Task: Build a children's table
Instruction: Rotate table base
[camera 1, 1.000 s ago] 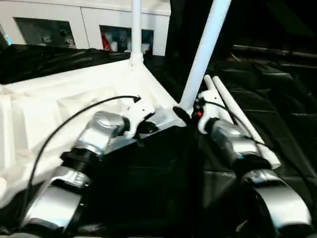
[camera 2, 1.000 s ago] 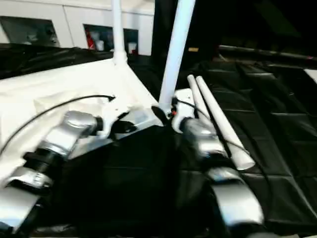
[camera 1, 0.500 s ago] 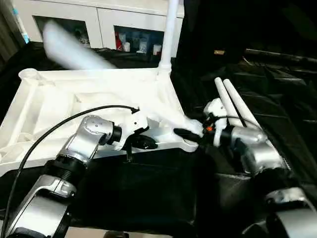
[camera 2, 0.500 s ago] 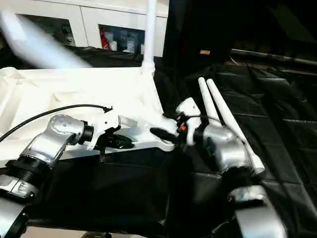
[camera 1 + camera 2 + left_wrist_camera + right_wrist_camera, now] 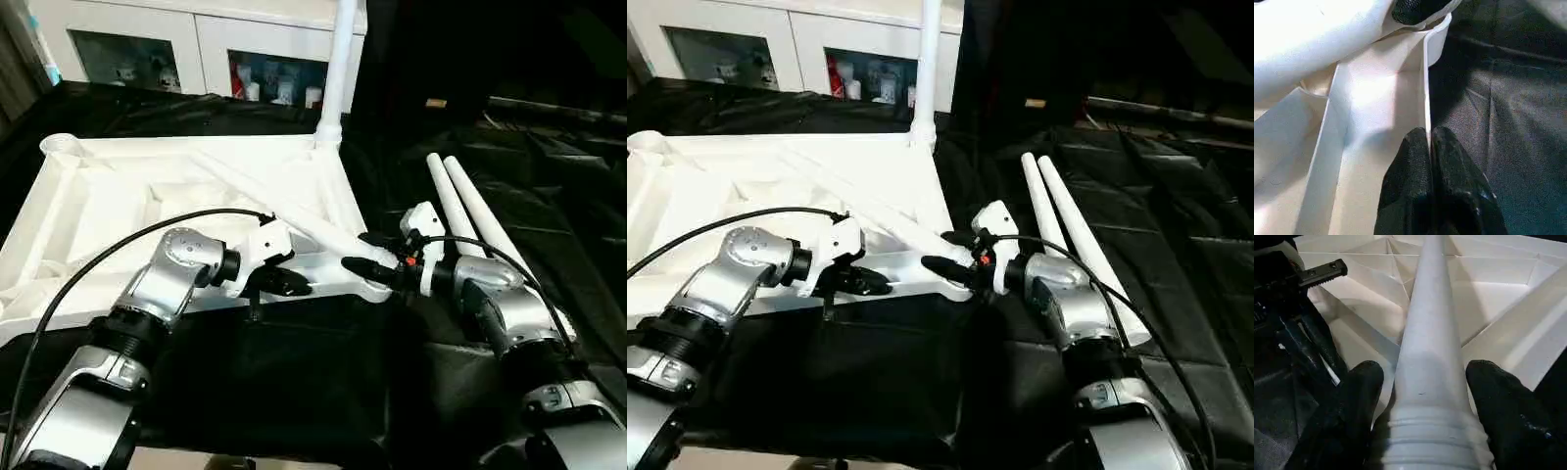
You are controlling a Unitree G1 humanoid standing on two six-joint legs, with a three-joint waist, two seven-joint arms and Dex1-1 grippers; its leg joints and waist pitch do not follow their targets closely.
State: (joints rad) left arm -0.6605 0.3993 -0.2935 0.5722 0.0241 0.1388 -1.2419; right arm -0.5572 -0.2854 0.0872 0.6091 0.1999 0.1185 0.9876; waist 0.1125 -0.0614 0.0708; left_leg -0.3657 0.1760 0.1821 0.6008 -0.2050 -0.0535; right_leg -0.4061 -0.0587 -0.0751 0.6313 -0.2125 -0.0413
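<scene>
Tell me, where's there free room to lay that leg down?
Bare black cloth lies between the forearms, in front of the tabletop, and right of the two spare legs. It is crowded at the near corner, where both grippers meet the held leg.

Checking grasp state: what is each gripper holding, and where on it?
The right gripper straddles a leg near its ribbed end, fingers not touching it. The left gripper is shut on the tabletop near-edge wall.
</scene>
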